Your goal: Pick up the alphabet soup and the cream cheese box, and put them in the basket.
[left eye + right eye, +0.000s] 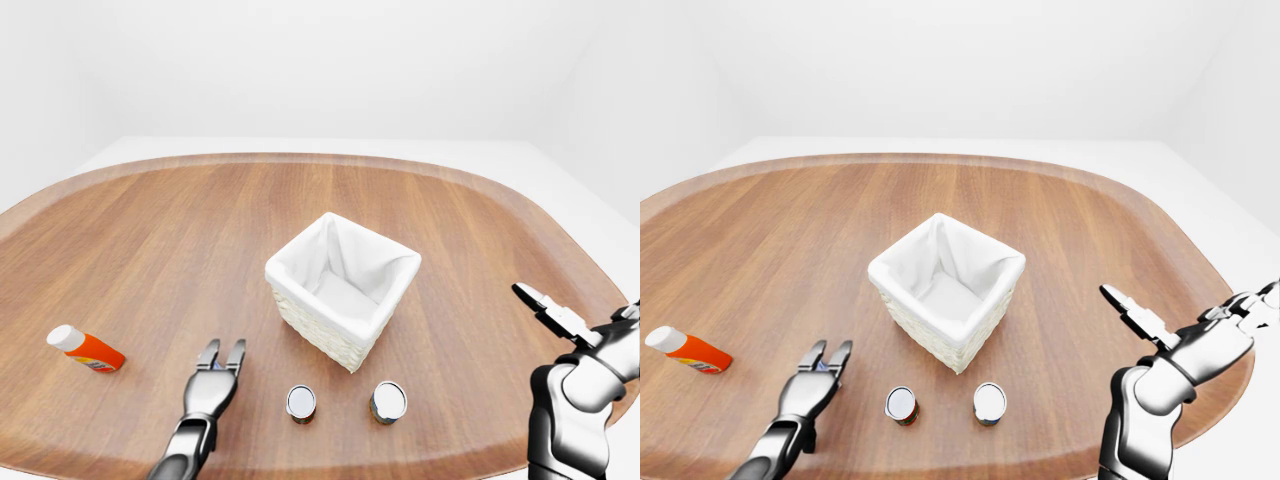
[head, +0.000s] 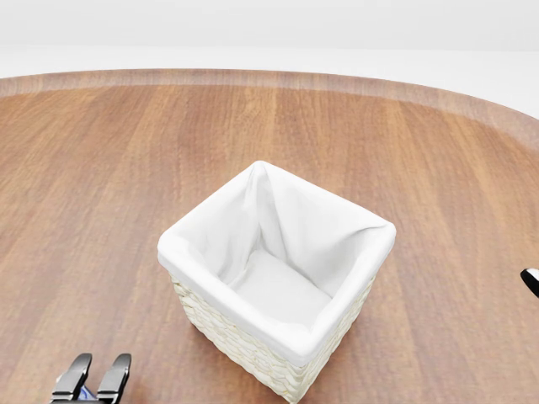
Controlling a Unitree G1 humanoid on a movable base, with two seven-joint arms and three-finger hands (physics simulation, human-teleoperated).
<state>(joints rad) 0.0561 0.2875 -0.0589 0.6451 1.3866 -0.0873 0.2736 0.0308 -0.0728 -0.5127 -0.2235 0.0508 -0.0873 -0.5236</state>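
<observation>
The white-lined woven basket stands upright on the middle of the wooden table and looks empty. Two small cans stand upright below it in the left-eye view, one on the left and one on the right. I cannot tell which is the alphabet soup. No cream cheese box shows clearly. My left hand lies low over the table, left of the cans, fingers straight and open. Its fingertips show at the bottom of the head view. My right hand is open and empty, raised at the right.
An orange bottle with a white cap stands upright at the left of the table. The round wooden table has a raised rim, with white floor beyond it.
</observation>
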